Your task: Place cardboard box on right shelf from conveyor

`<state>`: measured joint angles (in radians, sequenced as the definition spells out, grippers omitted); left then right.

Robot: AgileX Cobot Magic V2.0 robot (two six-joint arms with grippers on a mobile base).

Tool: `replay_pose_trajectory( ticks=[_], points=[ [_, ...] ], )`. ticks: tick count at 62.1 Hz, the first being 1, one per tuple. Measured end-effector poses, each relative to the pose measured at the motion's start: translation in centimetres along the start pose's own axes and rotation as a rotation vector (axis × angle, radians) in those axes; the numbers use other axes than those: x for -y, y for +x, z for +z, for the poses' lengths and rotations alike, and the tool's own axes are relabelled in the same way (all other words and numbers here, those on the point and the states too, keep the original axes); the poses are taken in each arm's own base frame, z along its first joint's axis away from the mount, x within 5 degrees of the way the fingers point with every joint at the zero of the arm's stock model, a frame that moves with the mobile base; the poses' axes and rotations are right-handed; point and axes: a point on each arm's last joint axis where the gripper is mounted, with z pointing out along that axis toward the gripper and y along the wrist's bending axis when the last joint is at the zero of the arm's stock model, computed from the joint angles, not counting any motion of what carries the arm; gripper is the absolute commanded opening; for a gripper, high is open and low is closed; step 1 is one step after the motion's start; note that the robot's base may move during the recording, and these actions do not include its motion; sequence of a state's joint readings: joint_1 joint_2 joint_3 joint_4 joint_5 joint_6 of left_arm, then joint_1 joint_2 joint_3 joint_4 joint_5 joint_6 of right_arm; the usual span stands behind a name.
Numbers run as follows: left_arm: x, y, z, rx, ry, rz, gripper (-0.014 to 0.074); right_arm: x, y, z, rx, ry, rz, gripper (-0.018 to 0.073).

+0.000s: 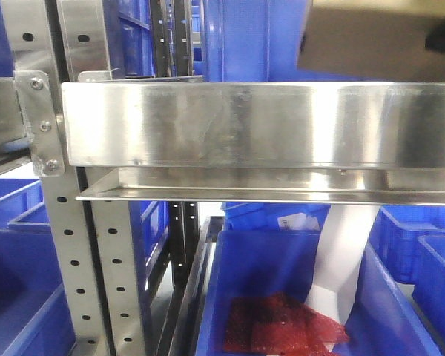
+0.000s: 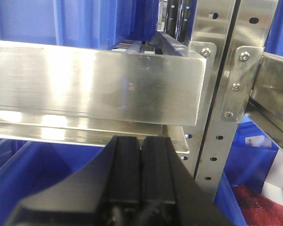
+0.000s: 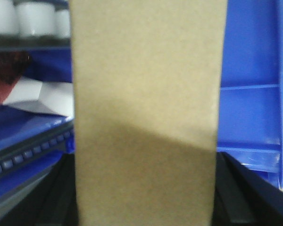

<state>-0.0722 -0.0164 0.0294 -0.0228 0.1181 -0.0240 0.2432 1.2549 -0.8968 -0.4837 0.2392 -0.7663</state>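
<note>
We hold the cardboard box (image 1: 371, 37) in our right gripper (image 3: 146, 207) above the right shelf (image 1: 259, 122) (left gripper (image 2: 141, 162) pressed closed, empty), and next we lower it behind the lip

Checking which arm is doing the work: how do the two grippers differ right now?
The left gripper has its fingers pressed together with nothing between them; the right gripper is shut on the cardboard box. The left sits low, under the shelf lip; the box in the front view is above the lip. Both have black fingers.
</note>
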Motion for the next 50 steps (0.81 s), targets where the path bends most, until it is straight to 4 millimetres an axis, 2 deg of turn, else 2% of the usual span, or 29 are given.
replay_pose_trajectory(
  ticks=[23,28,35,45,47,50],
  points=[
    [0.0,0.0,0.0,0.0,0.0,0.0,-0.0116,0.09,-0.15,0.11,0.013,0.015,-0.025,0.0057],
    [0.0,0.0,0.0,0.0,0.0,0.0,-0.0116,0.11,-0.17,0.11,0.015,0.017,-0.025,0.0085],
    [0.0,0.0,0.0,0.0,0.0,0.0,-0.0116,0.15,-0.21,0.11,0.019,0.021,-0.025,0.0239],
    [0.0,0.0,0.0,0.0,0.0,0.0,-0.0116,0.38,-0.46,0.09,0.046,0.047,-0.025,0.0587],
    [0.0,0.0,0.0,0.0,0.0,0.0,-0.0116,0.42,-0.5,0.09,0.05,0.051,-0.027,0.0634],
    [0.0,0.0,0.0,0.0,0.0,0.0,-0.0116,0.49,-0.57,0.08,0.059,0.059,-0.027,0.0637]
  ],
)
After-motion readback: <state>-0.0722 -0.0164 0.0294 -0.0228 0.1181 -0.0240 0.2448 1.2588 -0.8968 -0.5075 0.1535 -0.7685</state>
